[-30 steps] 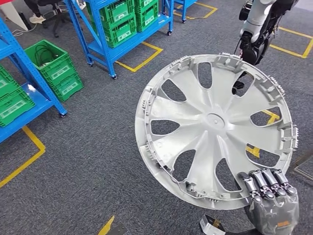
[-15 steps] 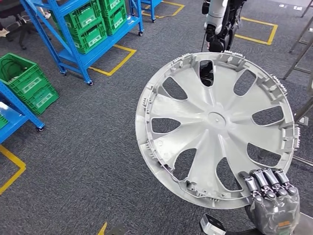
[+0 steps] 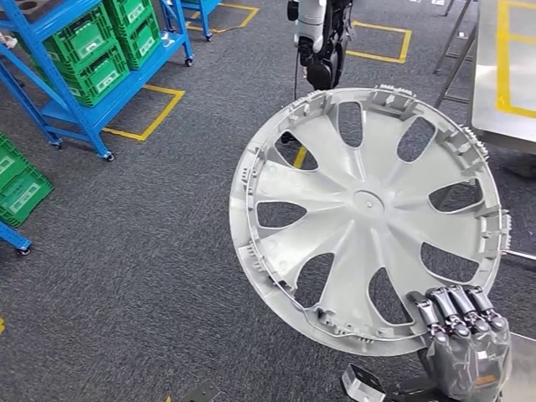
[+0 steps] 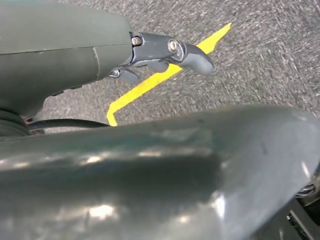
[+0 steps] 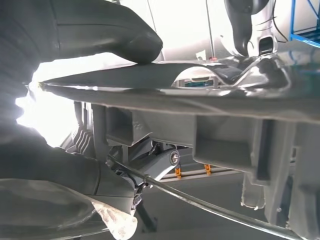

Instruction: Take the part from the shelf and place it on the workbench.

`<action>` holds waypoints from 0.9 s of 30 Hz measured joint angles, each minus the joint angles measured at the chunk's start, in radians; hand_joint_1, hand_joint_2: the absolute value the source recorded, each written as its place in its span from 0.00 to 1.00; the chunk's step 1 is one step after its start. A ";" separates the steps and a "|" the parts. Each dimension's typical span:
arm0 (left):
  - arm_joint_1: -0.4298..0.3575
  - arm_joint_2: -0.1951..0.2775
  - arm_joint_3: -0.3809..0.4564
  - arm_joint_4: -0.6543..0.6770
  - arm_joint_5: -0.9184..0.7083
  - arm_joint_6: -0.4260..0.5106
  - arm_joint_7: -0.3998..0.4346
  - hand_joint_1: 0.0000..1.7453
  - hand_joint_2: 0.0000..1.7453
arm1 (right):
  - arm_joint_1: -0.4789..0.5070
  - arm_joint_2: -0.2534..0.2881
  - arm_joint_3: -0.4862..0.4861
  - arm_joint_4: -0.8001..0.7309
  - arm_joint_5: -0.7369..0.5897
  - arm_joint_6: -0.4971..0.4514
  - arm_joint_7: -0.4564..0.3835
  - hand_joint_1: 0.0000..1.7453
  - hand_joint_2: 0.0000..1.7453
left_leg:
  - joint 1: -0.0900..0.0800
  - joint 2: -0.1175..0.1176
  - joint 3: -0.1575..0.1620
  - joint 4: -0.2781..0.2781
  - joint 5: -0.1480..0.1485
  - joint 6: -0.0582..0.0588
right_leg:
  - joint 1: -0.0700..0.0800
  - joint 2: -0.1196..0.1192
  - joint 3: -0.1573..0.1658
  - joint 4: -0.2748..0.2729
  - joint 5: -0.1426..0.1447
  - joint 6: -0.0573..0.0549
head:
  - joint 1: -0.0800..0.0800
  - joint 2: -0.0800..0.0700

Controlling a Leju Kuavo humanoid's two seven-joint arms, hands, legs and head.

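The part is a large silver wheel cover (image 3: 363,209) with several spoke openings, tilted with its ribbed back face toward me. My right hand (image 3: 465,339) grips its lower right rim, fingers curled over the edge. In the right wrist view the thumb (image 5: 113,35) presses on the cover's rim (image 5: 226,100). The workbench (image 3: 506,67), a silver top with yellow tape, stands at the far right. My left hand (image 4: 158,165) hangs over the carpet with a finger (image 4: 188,52) stretched out and nothing in it.
Blue shelves (image 3: 75,92) with green crates (image 3: 95,50) stand at the far left on wheels. Another robot (image 3: 316,33) stands straight ahead beyond the cover. Yellow floor tape (image 3: 148,117) marks bays on the grey carpet. Metal table legs (image 3: 455,59) show beside the workbench.
The camera has turned to the right: shelves and crates slid left and the workbench came into sight at the right. The wheel cover stays in my right hand the same way.
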 joint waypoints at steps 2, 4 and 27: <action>-0.002 -0.002 0.000 0.000 0.001 0.000 -0.001 0.00 0.00 | -0.001 0.000 0.000 0.000 0.000 0.000 0.000 1.00 1.00 | 0.004 0.023 0.003 -0.014 0.008 0.008 | 0.003 -0.040 -0.027 0.041 -0.030 0.010 | 0.006 0.000; 0.000 -0.002 0.000 0.000 0.003 -0.001 -0.001 0.00 0.00 | -0.003 0.000 0.001 0.000 0.000 0.000 -0.001 1.00 1.00 | 0.002 0.047 0.002 -0.018 0.010 0.013 | 0.003 -0.087 -0.084 0.160 -0.094 0.017 | 0.010 0.000; 0.004 0.004 0.001 0.000 0.008 -0.001 -0.001 0.00 0.00 | 0.001 0.000 0.002 0.001 0.000 0.000 0.000 1.00 1.00 | -0.001 -0.013 -0.014 0.034 0.000 -0.005 | 0.002 -0.019 0.021 0.001 -0.010 -0.026 | 0.001 0.000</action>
